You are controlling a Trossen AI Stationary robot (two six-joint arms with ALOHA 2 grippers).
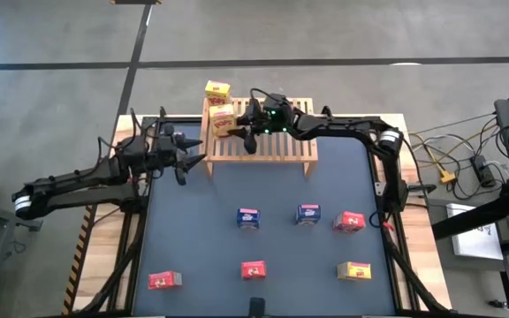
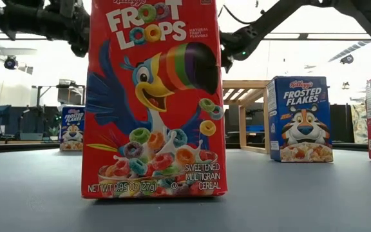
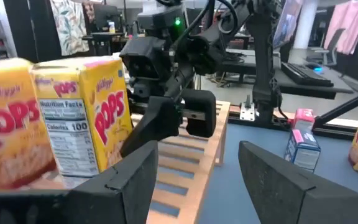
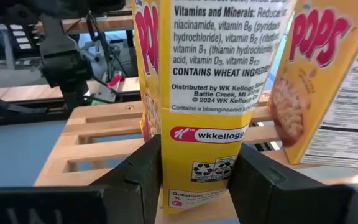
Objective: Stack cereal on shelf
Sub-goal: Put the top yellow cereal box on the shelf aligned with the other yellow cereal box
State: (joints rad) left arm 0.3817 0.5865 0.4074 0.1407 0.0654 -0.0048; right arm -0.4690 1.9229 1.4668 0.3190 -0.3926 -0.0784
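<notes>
The wooden slatted shelf (image 1: pixel 268 141) stands at the table's far middle. One yellow cereal box (image 1: pixel 217 89) stands on its base at the shelf's far left corner. My right gripper (image 1: pixel 242 124) reaches over the shelf's left part, shut on a second yellow box (image 1: pixel 223 119) beside the first. My left gripper (image 1: pixel 188 161) hangs open above the table just left of the shelf, nothing between its fingers (image 3: pixel 135 180). Several red, blue and yellow boxes stand on the mat nearer the front. My right gripper pinches the yellow box's two broad printed faces near its bottom end (image 4: pixel 194 168) between its two fingers (image 4: pixel 138 177). The narrow side panel faces the wrist. The fingers come level from the table's right. The box is upright over the slats; whether its base rests on them I cannot tell.
Two blue boxes (image 1: pixel 248 217) (image 1: pixel 307 214) and a red one (image 1: pixel 349 222) stand mid-table. Two red boxes (image 1: pixel 164 280) (image 1: pixel 253 270) and a yellow one (image 1: pixel 353 270) stand near the front edge. The shelf's right part (image 1: pixel 294 146) is bare slats.
</notes>
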